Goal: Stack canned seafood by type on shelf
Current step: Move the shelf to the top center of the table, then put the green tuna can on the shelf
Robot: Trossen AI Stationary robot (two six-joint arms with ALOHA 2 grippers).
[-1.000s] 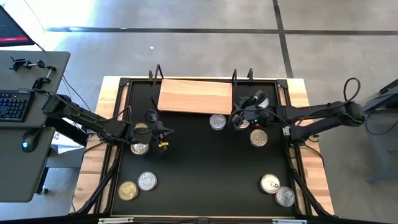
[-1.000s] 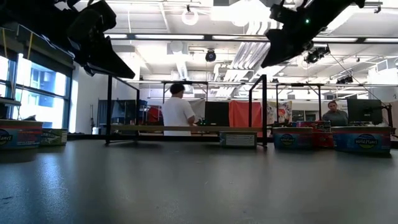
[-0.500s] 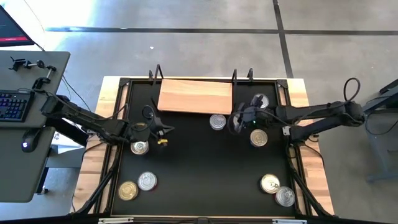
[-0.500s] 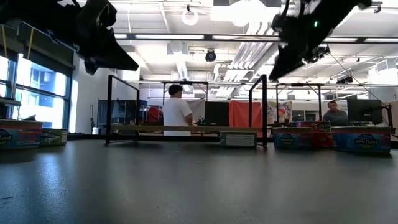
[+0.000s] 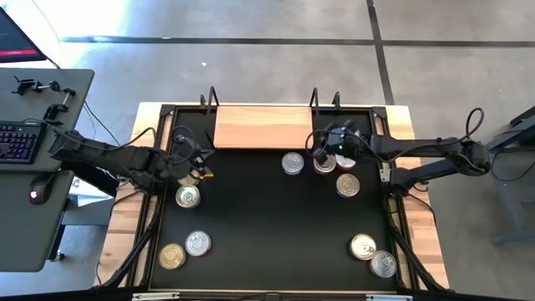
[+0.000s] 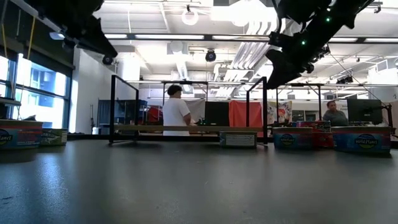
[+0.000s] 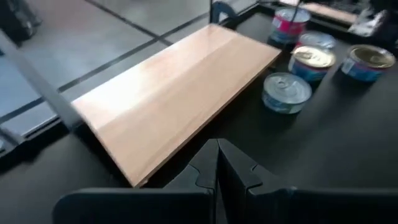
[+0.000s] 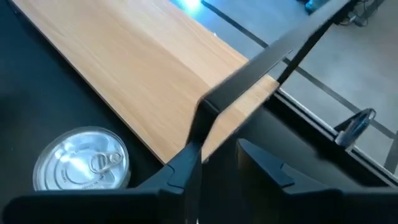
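Observation:
The shelf [image 5: 263, 127] is a light wooden board along the table's far edge, with black uprights at its ends and nothing on it. Five tins stand just near and right of it [image 5: 292, 163] [image 5: 324, 163] [image 5: 348, 186]. My right gripper [image 5: 322, 150] hovers open over the shelf's right end, with an upright [image 8: 249, 68] in front of its fingers [image 8: 186, 168]. My left gripper [image 5: 194, 163] is shut and empty [image 7: 217, 168], raised near the shelf's left end. Another tin [image 5: 188, 196] stands just near of it.
Two tins [image 5: 198, 243] [image 5: 173, 256] stand at the near left and two [image 5: 363, 246] [image 5: 383, 264] at the near right. A tin with a red-pink label [image 7: 289, 22] shows beyond the shelf's right end. A person stands in the room behind the shelf [image 6: 177, 112].
My left gripper has risen and drawn back toward the table's far left, tipping more level. My right gripper has gone toward the far edge, and a tin beside the shelf's right end now shows from under it.

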